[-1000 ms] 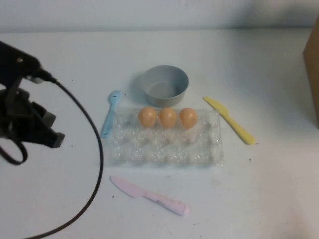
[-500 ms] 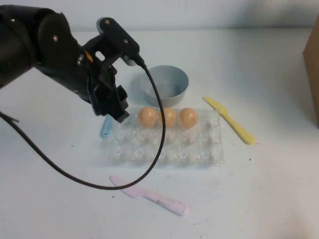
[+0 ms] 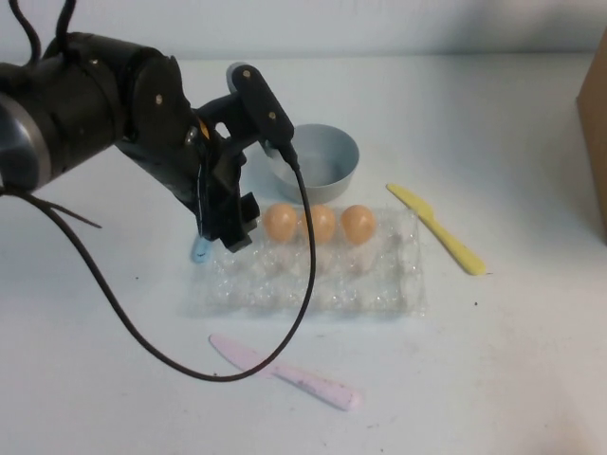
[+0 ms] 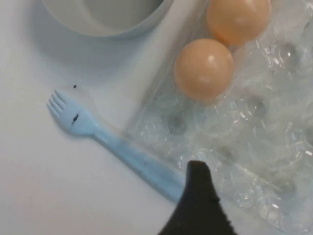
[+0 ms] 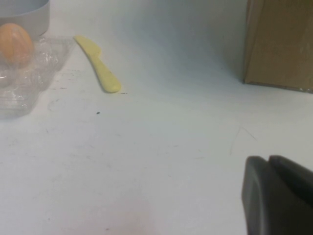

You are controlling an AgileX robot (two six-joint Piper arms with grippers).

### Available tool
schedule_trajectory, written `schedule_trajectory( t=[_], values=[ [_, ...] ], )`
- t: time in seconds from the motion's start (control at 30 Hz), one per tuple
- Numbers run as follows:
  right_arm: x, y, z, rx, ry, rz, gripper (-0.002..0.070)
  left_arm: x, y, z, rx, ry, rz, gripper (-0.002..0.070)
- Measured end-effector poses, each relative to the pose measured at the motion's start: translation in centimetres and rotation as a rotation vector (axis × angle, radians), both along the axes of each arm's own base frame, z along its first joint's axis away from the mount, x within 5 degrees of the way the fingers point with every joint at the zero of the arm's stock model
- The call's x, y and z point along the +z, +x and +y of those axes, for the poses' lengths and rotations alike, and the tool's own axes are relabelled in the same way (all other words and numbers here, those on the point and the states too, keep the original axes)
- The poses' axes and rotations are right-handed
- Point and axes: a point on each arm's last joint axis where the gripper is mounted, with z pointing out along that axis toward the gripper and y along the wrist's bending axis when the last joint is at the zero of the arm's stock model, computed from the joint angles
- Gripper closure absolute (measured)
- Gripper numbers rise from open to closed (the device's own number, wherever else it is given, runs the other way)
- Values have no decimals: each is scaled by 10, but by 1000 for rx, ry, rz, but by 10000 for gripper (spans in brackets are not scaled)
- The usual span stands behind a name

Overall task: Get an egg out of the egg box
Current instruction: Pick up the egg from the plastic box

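Three orange-tan eggs sit in the back row of the clear plastic egg box (image 3: 313, 280): the left egg (image 3: 280, 221), the middle egg (image 3: 320, 224) and the right egg (image 3: 358, 224). My left gripper (image 3: 232, 227) hangs over the box's left end, just left of the left egg and not touching it. In the left wrist view its dark tip (image 4: 198, 196) lies over empty cups of the egg box (image 4: 244, 147), with two eggs (image 4: 204, 68) (image 4: 238, 17) beyond. My right gripper (image 5: 271, 169) is shut and empty, low over bare table to the right.
A grey bowl (image 3: 313, 161) stands just behind the egg box. A blue fork (image 3: 200, 251) lies along the box's left side, partly under my left arm. A yellow knife (image 3: 436, 227) lies to the right, a pink knife (image 3: 285, 373) in front. A cardboard box (image 3: 596, 123) stands at the right edge.
My left arm has swung in from the table's left side to the left end of the egg box, then lowered slightly toward the left egg. The eggs have not moved.
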Motion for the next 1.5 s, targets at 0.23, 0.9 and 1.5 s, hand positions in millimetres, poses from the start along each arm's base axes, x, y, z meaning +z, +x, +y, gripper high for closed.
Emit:
schedule_trajectory(
  t=[0.23, 0.9, 1.5],
  values=[
    [0, 0, 0, 0, 0, 0, 694, 5, 8, -11, -218, 94, -202, 72],
    [0, 0, 1, 2, 23, 2, 694, -59, 22, -44, -358, 92, -116, 176],
    [0, 0, 1, 2, 23, 2, 694, -60, 26, -44, -367, 106, -156, 179]
  ],
)
